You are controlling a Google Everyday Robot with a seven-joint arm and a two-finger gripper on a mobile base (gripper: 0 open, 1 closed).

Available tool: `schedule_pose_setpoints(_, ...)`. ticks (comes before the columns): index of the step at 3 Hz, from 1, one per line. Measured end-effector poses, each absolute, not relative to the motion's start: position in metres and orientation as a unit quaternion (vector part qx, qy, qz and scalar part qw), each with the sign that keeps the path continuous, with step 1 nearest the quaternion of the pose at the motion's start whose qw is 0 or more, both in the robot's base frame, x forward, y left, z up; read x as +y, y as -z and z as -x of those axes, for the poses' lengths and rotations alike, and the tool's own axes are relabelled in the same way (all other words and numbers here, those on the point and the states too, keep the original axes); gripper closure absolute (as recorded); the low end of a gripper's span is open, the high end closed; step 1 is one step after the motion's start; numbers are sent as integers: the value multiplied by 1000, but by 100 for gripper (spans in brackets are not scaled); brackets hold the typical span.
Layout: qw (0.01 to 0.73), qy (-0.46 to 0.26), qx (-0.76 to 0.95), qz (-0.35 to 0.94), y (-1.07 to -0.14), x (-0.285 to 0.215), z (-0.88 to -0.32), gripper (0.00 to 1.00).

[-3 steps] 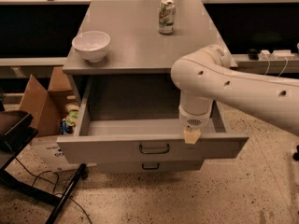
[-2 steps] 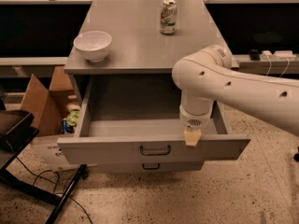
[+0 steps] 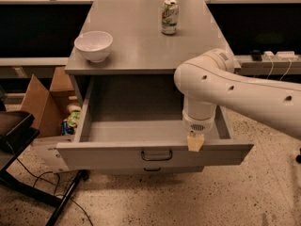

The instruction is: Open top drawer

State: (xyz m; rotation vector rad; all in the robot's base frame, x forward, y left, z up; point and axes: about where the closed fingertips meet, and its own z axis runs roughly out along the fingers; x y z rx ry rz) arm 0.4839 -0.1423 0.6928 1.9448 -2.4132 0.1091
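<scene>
The top drawer stands pulled well out toward six o'clock. The gripper points down at its front panel's top edge, two o'clock of the handle; whether it grips anything, I can't tell. On the cabinet top, a bowl sits at nine o'clock and a can at one.

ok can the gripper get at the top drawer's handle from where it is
Probably yes. The gripper hangs at the front edge of the open top drawer, just right of its handle, and nothing lies between them.
</scene>
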Motion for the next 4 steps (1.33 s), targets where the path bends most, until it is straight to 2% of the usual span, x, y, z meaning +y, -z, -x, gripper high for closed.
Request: schedule_pose_setpoints(4,46,-28,-792,-608,-691,-150,-455,100)
